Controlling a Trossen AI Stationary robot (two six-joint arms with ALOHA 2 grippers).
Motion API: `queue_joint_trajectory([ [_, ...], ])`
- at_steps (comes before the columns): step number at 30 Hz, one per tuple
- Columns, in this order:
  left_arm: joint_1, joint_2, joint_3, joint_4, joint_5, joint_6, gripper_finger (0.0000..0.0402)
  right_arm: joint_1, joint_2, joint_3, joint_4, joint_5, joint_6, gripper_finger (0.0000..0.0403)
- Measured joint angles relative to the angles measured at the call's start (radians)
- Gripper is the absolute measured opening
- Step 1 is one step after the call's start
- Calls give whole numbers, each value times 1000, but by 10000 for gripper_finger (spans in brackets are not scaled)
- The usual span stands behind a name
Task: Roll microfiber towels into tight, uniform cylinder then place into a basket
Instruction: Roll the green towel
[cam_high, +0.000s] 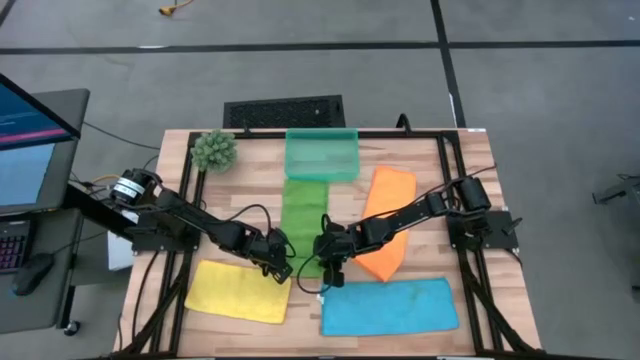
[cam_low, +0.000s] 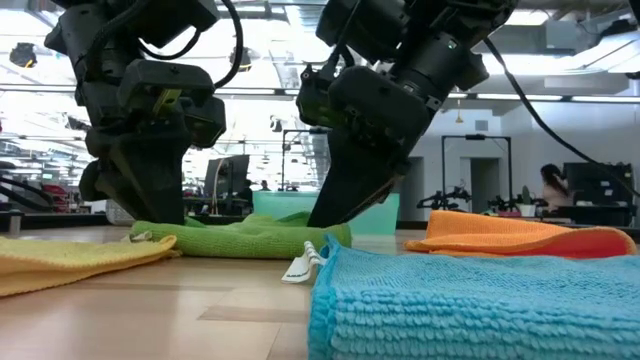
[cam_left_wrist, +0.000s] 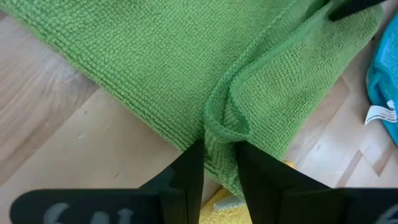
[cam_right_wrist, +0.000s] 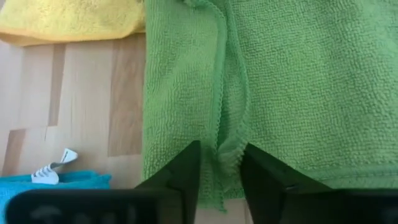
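Note:
The green towel lies flat in a strip from the teal basket toward the near edge. Both grippers are down at its near end. My left gripper stands open at the near left corner, with a raised fold of the cloth between its fingers. My right gripper stands open at the near right part, astride a puckered hem ridge. The yellow towel, blue towel and orange towel lie flat around them. My left gripper comes slanting down onto the green towel's near edge, its fingertips beside a small upright fold. Whether the fingers still touch the fold I cannot tell; the towel lies on the table. My right gripper comes slanting down on the same end, its fingertips on either side of a ridge along the hem. Whether they touch the ridge I cannot tell; the cloth rests on the table.
A spiky green plant ball sits at the far left of the table. The blue towel's white tag lies close to the right gripper. A monitor and keyboard stand off the table's left side.

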Motion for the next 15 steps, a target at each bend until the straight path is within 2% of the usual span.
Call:
queue_joint_trajectory([
  [7, 0, 0, 0, -26, 0, -17, 89, -13, -39, 0, -21, -1, 44, 180],
  [15, 0, 0, 0, -29, -8, -28, 89, -23, -122, 0, -24, -9, 45, 180],
])
